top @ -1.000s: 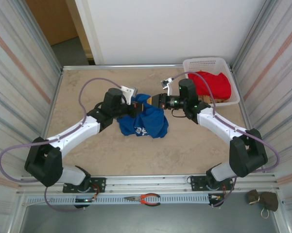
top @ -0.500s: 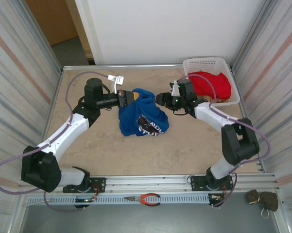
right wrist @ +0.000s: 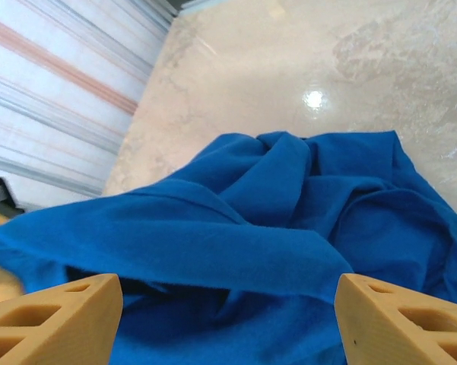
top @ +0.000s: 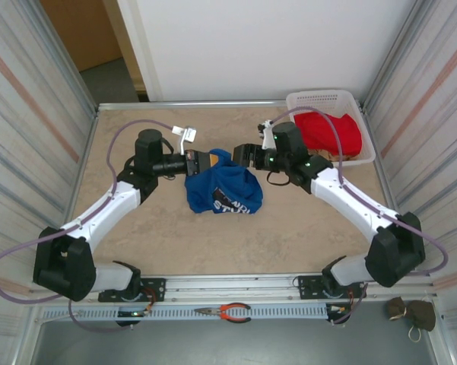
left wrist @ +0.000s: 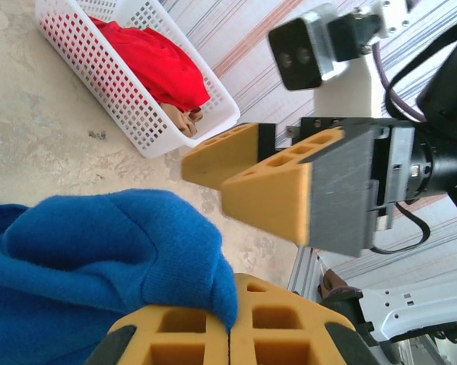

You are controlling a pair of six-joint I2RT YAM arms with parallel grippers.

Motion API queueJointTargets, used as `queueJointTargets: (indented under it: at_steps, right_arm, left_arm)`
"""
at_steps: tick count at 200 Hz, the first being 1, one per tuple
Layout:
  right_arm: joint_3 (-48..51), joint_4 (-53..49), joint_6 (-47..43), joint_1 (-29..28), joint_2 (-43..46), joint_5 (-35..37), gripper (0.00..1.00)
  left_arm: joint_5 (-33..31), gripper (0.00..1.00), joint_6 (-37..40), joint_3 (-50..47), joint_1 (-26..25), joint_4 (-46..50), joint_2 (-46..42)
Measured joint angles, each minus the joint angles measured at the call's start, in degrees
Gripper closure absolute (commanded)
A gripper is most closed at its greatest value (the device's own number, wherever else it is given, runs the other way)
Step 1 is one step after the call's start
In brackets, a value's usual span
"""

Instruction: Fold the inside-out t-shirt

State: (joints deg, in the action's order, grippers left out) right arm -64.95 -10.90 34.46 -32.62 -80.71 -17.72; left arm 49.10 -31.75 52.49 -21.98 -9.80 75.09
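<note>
Looking down, the t-shirt [top: 222, 188] sits bunched mid-way across the worktop [top: 144, 228]. Left gripper [top: 201, 162] is clamped shut on its edge at 11 o'clock. The right gripper [top: 243, 154] hangs wide open, holding nothing, so I'd say loose fabric lies at its 7 o'clock.

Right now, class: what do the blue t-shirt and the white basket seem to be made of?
The blue t-shirt: soft matte knit, probably cotton; it drapes in folds. The white basket: likely moulded plastic, slightly glossy, a rigid lattice of holes.
</note>
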Motion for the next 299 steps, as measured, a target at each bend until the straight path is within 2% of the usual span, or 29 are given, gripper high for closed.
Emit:
queueJointTargets:
  at_steps: [48, 77, 90, 96, 102, 110, 130, 171, 178, 189, 199, 209, 221, 251, 271, 299]
  right_arm:
    - [-1.27, -0.33, -0.9, -2.84, -8.46, 1.9, 0.22]
    - [-1.27, 0.04, -0.74, -2.86, -13.79, 2.29, 0.24]
    - [-1.27, 0.55, -0.31, -2.54, -15.39, 1.29, 0.37]
    - [-1.27, 1.01, 0.07, -2.4, -15.72, 0.61, 0.48]
    - [-1.18, 1.75, 0.13, -2.19, -15.82, -0.46, 0.64]
    - [-1.16, 2.62, 0.46, -1.77, -15.76, -1.88, 0.78]
    - [-0.15, 5.9, 1.86, 0.09, -13.86, -5.7, 1.0]
    - [3.34, 11.08, 4.13, 2.97, -4.11, -14.91, 1.0]
    - [3.67, 12.79, 4.39, 2.86, -2.6, -17.2, 1.0]
    - [4.33, 16.2, 4.63, 2.32, -0.98, -20.65, 1.0]
    - [5.07, 19.63, 5.05, 1.62, -0.26, -24.02, 1.0]
    - [5.51, 22.23, 5.25, 0.79, -0.33, -27.17, 1.0]
    - [5.55, 23.91, 5.42, 0.02, -0.94, -30.08, 1.0]
    - [5.66, 25.53, 5.42, 0.15, -1.73, -33.7, 1.0]
    - [6.43, 26.93, 5.51, 2.14, -1.73, -34.01, 1.0]
    - [7.82, 27.3, 5.64, 4.68, -1.73, -33.94, 1.0]
  left_arm:
    - [0.0, 1.0, 0.0, -0.02, 0.0, -0.13, 0.0]
    - [-0.04, 1.0, 0.0, -0.04, 0.0, -0.13, 0.0]
    - [-0.13, 1.0, 0.0, -0.44, 0.0, -0.31, -0.07]
    - [-0.22, 1.0, 0.0, -0.72, 0.0, -0.31, -0.11]
    - [-0.28, 1.0, 0.0, -0.98, 0.0, -0.31, -0.11]
    - [-0.63, 1.0, 0.0, -1.4, 0.0, -0.37, -0.13]
    - [-2.58, 1.0, -0.02, -3.19, 0.09, -0.59, -0.5]
    - [-10.75, 1.0, -0.94, -7.13, 2.21, -0.09, 0.59]
    - [-11.87, 0.91, -1.09, -7.08, 2.49, -0.15, 1.68]
    - [-13.03, 0.68, -1.14, -6.88, 2.6, -0.33, 3.96]
    - [-13.44, 0.53, -1.05, -6.32, 2.45, -0.33, 6.21]
    - [-13.62, 0.44, -0.68, -5.68, 2.01, -0.26, 8.11]
    - [-14.14, 0.38, 0.17, -5.05, 1.18, 0.55, 9.16]
    - [-15.85, 0.32, 1.77, -5.18, -1.36, 2.71, 5.86]
    - [-17.75, 0.3, 2.21, -7.37, -1.66, 3.98, -1.42]
    - [-19.23, 0.33, 1.97, -11.04, -1.62, 3.85, -12.0]
